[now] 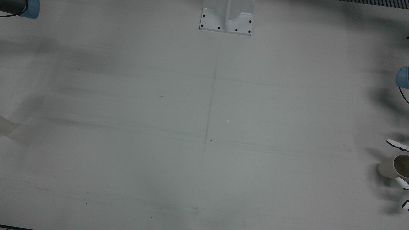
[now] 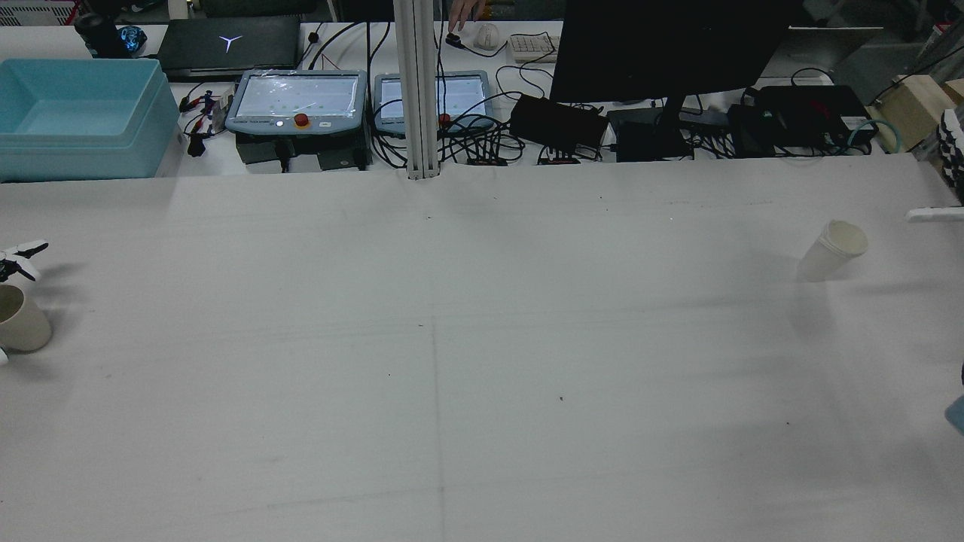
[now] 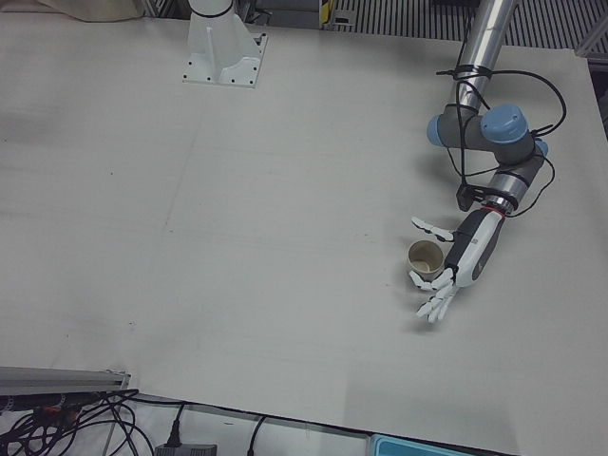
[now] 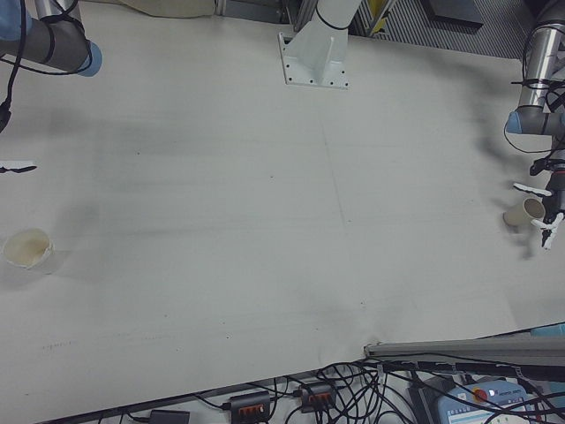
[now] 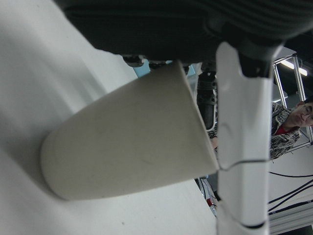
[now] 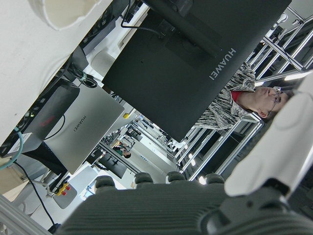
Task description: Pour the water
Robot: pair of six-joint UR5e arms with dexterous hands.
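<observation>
A beige cup stands upright near the table's edge before my left arm, also seen as the beige cup in the rear view. My left hand is open beside it, thumb on one side and fingers spread on the other, not closed on it. In the left hand view the cup fills the frame next to one finger. A white paper cup stands on the other half of the table. My right hand shows only an outstretched finger, apart from that cup, holding nothing.
A white mounting base sits at the table's middle on the robot's side. Beyond the far edge are a blue bin, two teach pendants, a dark monitor and cables. A person shows in both hand views.
</observation>
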